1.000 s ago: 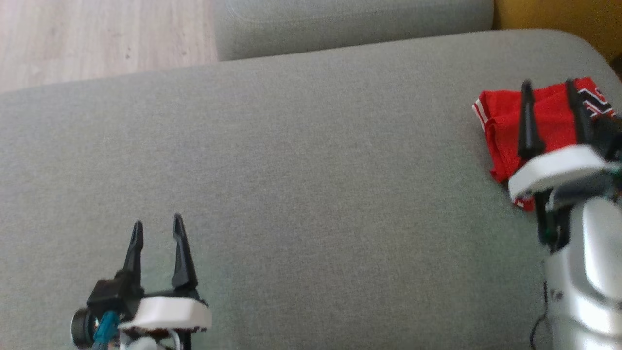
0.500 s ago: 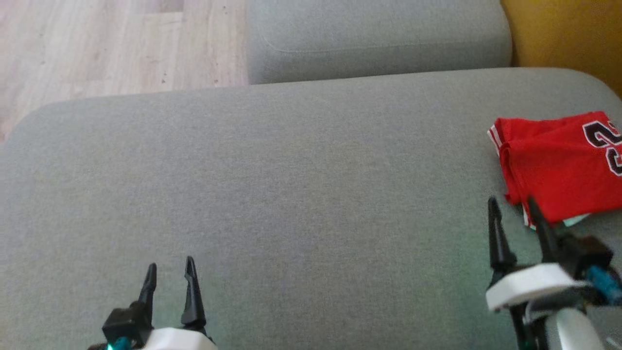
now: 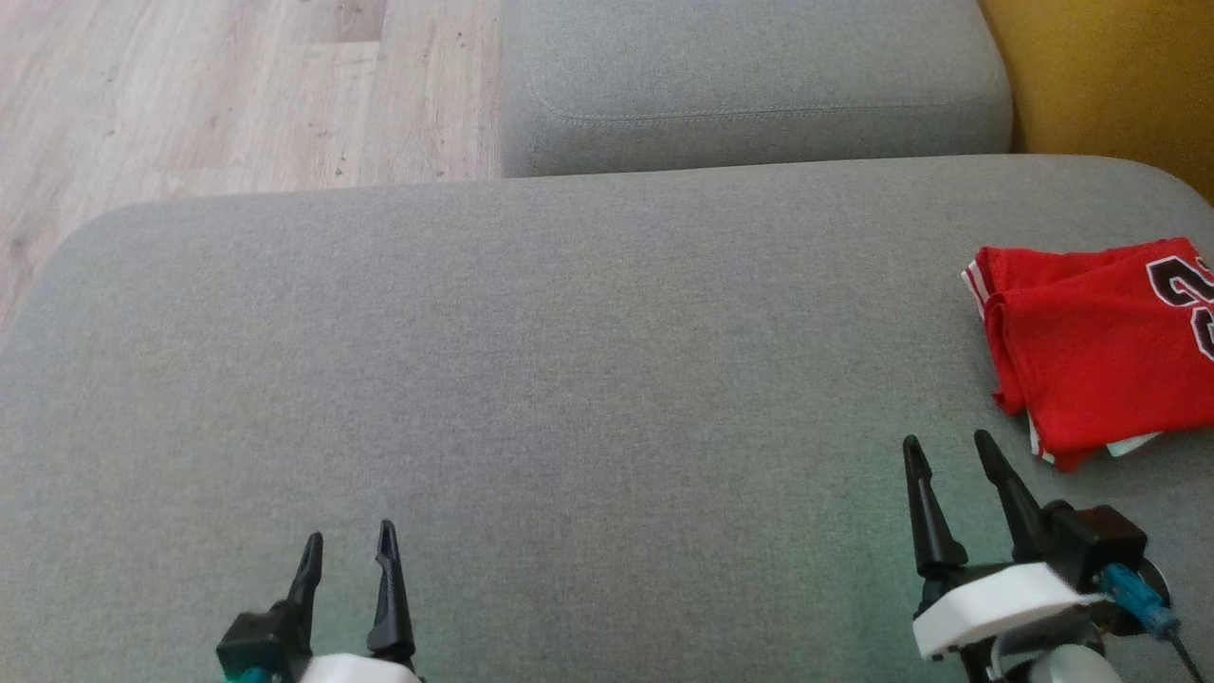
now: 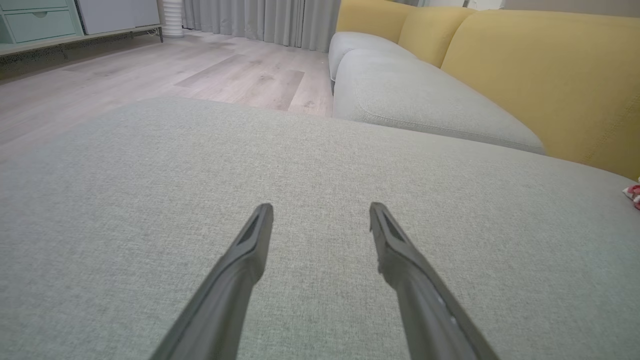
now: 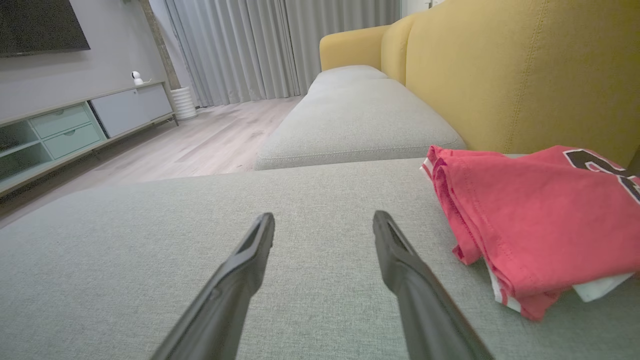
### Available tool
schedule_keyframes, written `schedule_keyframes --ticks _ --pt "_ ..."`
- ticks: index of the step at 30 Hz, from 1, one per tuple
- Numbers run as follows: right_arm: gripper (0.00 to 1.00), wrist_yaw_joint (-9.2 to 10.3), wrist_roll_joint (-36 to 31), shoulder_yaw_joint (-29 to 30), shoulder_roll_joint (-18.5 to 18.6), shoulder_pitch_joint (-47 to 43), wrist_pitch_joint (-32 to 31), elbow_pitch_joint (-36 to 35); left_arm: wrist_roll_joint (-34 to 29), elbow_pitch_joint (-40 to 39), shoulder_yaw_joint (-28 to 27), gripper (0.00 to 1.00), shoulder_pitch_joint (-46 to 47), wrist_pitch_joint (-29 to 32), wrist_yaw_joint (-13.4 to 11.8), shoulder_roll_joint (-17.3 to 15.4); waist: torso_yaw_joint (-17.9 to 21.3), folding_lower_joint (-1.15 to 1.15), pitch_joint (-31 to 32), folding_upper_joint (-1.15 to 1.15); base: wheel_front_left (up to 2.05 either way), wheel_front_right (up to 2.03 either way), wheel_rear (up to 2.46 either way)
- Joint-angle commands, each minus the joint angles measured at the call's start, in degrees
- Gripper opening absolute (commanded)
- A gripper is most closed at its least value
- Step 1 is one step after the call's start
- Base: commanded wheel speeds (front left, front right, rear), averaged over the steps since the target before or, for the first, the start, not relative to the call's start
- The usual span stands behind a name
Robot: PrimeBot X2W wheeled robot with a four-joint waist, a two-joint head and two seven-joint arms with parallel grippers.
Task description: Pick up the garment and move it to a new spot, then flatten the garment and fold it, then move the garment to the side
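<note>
The garment [image 3: 1100, 351] is a red jersey with white trim and a dark number, folded into a flat stack at the right edge of the grey sofa cushion [image 3: 569, 360]. In the right wrist view the garment [image 5: 530, 225] lies just right of my fingers. My right gripper [image 3: 947, 450] is open and empty, a short way in front of and left of the garment, not touching it. My left gripper [image 3: 349, 539] is open and empty over bare cushion at the lower left. A sliver of the garment [image 4: 634, 192] shows at the right edge of the left wrist view.
A second grey cushion [image 3: 749, 85] adjoins at the back, with the yellow sofa back [image 3: 1110, 76] to the right. Wooden floor [image 3: 218, 85] lies beyond the cushion's far left edge. A low cabinet [image 5: 75, 130] and curtains [image 5: 280, 45] stand across the room.
My right gripper has drawn back off the garment toward me, leaving it lying on the cushion. The head camera has also tilted, shifting the whole picture. Both grippers stay open.
</note>
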State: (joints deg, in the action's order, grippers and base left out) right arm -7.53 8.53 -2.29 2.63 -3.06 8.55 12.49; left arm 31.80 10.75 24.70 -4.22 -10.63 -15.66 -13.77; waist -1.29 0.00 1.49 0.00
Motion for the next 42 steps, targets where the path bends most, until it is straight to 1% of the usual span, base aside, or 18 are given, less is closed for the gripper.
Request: schedule_keyframes --ticks 1,6,7,10,42 --pt "1.00 0.04 0.3 -1.7 0.3 1.3 0.6 -1.8 0.0 -1.7 -1.5 1.00 1.8 0.1 0.0 -0.6 0.1 0.00 0.0 0.00 0.00 0.00 0.00" --pt "1.00 0.04 0.1 -1.5 0.3 1.3 0.6 -1.7 0.0 -2.3 -1.0 1.00 2.1 -0.1 0.2 -0.6 0.2 0.00 0.0 0.00 0.00 0.00 0.00" --pt "0.00 0.00 0.1 -0.3 0.0 0.0 0.0 0.1 0.0 -0.3 0.9 0.00 0.0 0.0 0.1 0.0 0.2 0.00 0.0 0.00 0.00 0.00 0.00" --pt "0.00 0.00 0.1 -0.5 0.0 -0.6 -0.1 3.1 0.0 2.3 1.4 0.00 -0.7 0.0 0.1 0.6 0.2 0.00 0.0 0.00 0.00 0.00 0.00" --pt "0.00 0.01 21.7 0.8 0.8 1.8 -2.9 2.7 15.3 2.8 -6.3 0.00 2.1 3.9 5.8 2.8 0.5 0.00 -0.4 0.00 0.00 0.00 0.00"
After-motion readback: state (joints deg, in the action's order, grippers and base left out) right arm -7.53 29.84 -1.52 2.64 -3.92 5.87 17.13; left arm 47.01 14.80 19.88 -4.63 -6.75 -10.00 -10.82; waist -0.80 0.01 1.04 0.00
